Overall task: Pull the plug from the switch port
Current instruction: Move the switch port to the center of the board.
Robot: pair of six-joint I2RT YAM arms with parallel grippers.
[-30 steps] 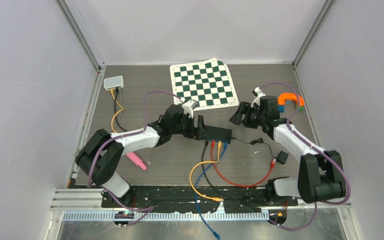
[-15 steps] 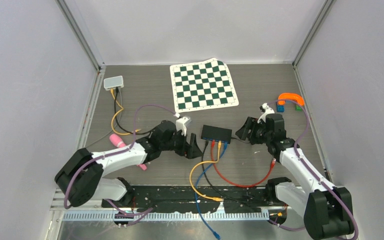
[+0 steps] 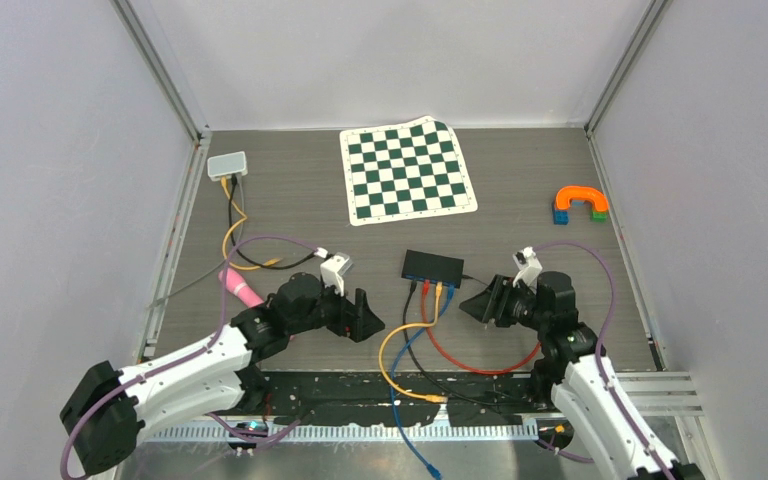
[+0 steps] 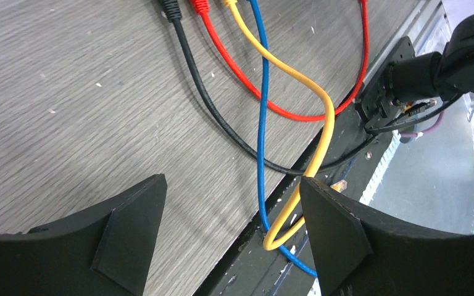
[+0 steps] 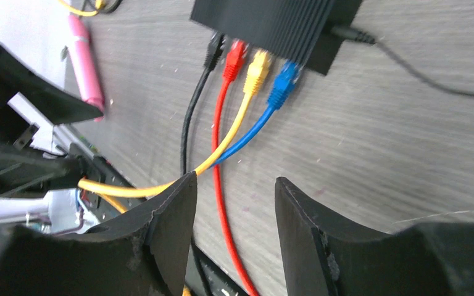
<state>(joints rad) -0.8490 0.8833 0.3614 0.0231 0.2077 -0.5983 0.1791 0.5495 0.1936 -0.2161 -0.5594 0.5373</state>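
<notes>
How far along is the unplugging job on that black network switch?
Done: nothing; the black plug, red plug, yellow plug and blue plug all sit in the black network switch. In hand: nothing; the left claw and right claw are open and empty. Left: grip a plug and pull it out.

White arm shells (image 3: 185, 368), black joints (image 3: 300, 300), purple cables (image 3: 275, 238)

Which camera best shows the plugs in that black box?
The right wrist view: four plugs, black, red, yellow, blue, line up side by side at the switch, close up. The top external view shows them tiny; the left wrist view shows only cables and plug ends at its top edge.
</notes>
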